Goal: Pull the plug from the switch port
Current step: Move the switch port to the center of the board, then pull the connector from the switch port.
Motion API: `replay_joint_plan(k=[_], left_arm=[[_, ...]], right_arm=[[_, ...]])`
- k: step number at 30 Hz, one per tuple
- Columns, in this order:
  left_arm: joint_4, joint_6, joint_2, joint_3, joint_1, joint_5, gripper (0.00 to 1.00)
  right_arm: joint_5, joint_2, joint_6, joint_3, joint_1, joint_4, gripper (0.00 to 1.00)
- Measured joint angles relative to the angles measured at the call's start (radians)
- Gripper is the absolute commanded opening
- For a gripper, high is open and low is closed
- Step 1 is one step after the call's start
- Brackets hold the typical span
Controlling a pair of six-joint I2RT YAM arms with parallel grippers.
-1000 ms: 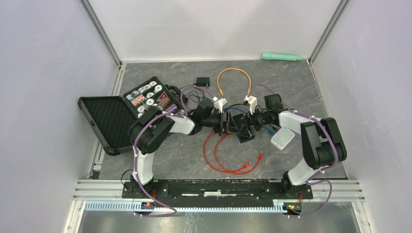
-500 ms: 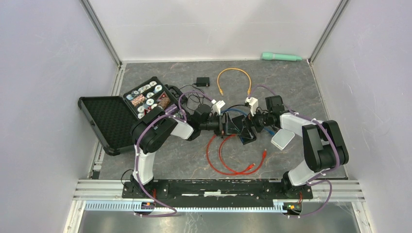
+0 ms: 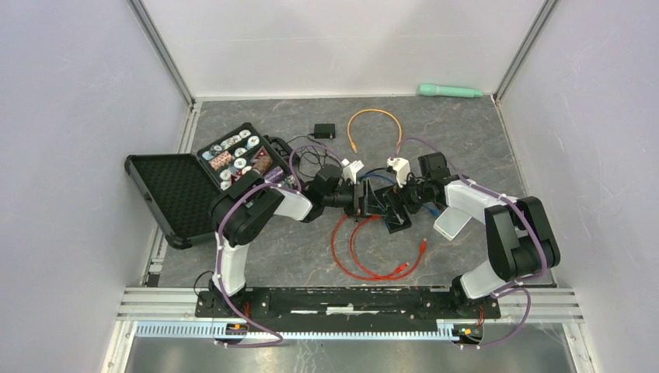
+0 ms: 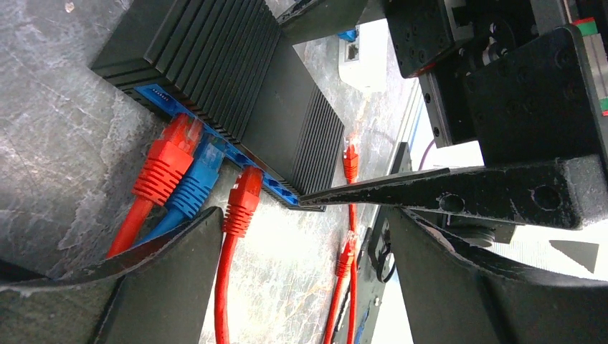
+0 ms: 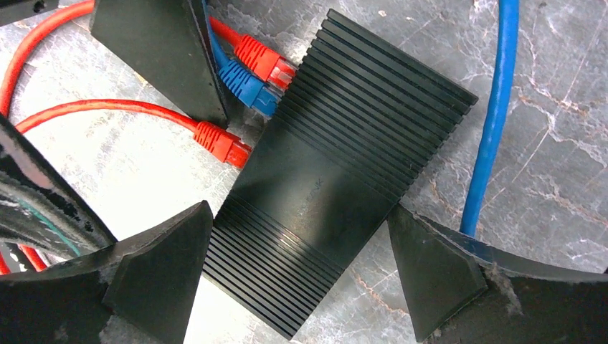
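Observation:
The black ribbed switch (image 5: 344, 165) lies on the grey floor with a blue port strip (image 4: 215, 140) along one side. Three plugs sit in it: a red plug (image 4: 166, 161) and a blue plug (image 4: 193, 183) side by side, and a single red plug (image 4: 244, 201) further along. My left gripper (image 4: 301, 236) is open in front of the ports, with the single red plug just inside its left finger (image 4: 165, 279). My right gripper (image 5: 297, 265) is open and straddles the switch's other end from above; one of its fingers (image 4: 430, 190) touches the switch's corner.
Loose red cable loops (image 3: 365, 249) lie near the switch, with free plugs (image 4: 349, 154) on the floor. A blue cable (image 5: 495, 107) runs past the switch. An open black case (image 3: 233, 159) stands at the left, a white box (image 3: 451, 221) at the right, an orange cable (image 3: 373, 116) behind.
Both grippers and the switch between them have shifted a little; the right gripper has turned slightly over the switch. The left jaws have opened slightly.

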Motion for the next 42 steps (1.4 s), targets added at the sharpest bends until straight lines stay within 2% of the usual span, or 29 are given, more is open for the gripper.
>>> replay_joint_plan(k=[12,32,37,42], left_arm=[[-0.005,0.002,-0.006,0.006,-0.002,-0.02,0.92],[0.142,-0.05,-0.006,-0.04,0.009,-0.013,0.92],[0.163,-0.061,-0.006,-0.04,0.01,-0.014,0.92],[0.163,-0.061,-0.006,-0.04,0.01,-0.014,0.93]], right_arm=[[0.074,-0.01,0.064,0.014,0.018,-0.026,0.98],[0.069,-0.026,0.103,-0.03,0.018,0.04,0.98],[0.096,-0.028,0.118,-0.034,0.021,0.053,0.87],[0.131,-0.034,0.124,-0.034,0.021,0.05,0.64]])
